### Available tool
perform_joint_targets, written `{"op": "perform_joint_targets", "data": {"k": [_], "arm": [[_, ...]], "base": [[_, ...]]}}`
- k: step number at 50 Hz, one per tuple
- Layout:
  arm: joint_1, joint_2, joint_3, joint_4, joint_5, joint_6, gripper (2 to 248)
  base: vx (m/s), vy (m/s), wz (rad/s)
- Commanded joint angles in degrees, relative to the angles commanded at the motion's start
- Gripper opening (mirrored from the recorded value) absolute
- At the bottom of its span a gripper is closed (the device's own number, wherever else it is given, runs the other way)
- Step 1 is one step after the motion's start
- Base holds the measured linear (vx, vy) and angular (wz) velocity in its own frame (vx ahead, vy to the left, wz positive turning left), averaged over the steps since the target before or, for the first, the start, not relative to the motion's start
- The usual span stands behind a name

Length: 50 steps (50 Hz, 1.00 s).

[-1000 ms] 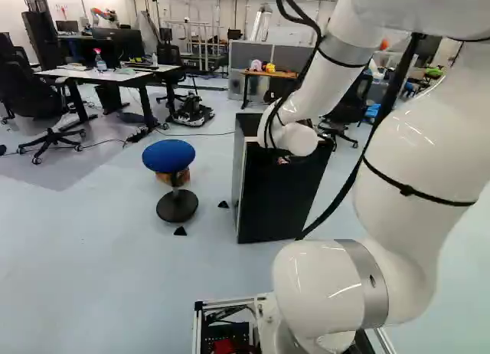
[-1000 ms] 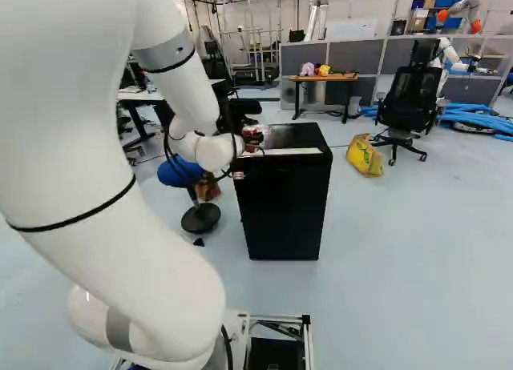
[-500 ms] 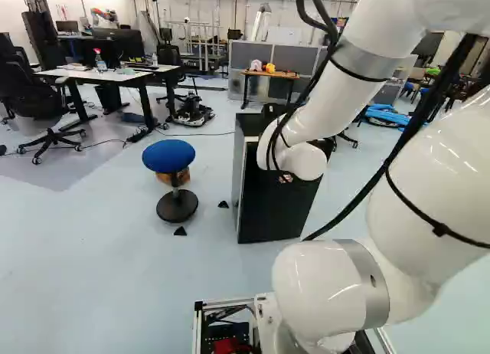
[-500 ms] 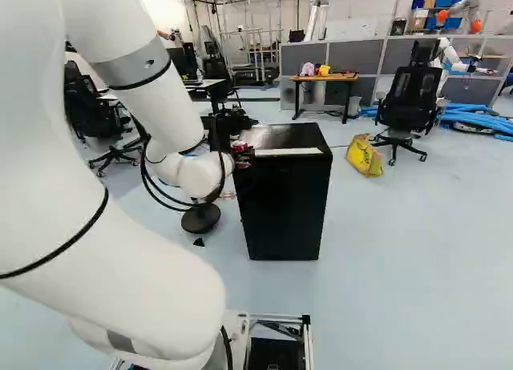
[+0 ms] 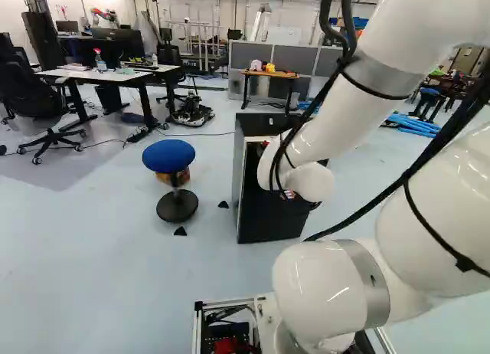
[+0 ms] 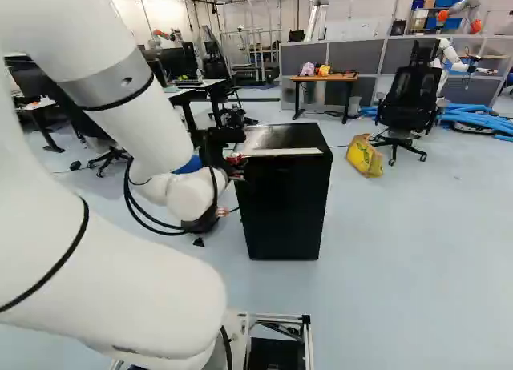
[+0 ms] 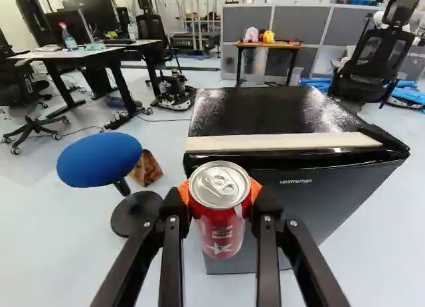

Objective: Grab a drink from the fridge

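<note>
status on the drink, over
pincer shut on red can; can held upright ahead of fridge; blue stool beside, not touching can

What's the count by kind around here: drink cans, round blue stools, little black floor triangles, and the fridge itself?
Drink can, gripped in the pincer: 1
Round blue stool: 1
Little black floor triangles: 2
Fridge: 1
Total: 5
</note>
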State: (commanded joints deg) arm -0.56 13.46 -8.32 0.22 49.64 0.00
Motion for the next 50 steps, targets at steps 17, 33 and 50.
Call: {"op": "perform_joint_targets", "data": {"k": [17, 33, 50], "arm": [[0.4, 2.0, 2.6, -0.2, 0.3, 0.0, 100], [0.6, 2.5, 3.3, -0.2, 0.4, 0.0, 100], [0.6, 2.5, 3.3, -0.2, 0.4, 0.0, 100]], "base": [[0.0, 0.0, 0.0], [0.0, 0.0, 0.0], [0.0, 0.0, 0.0]]}}
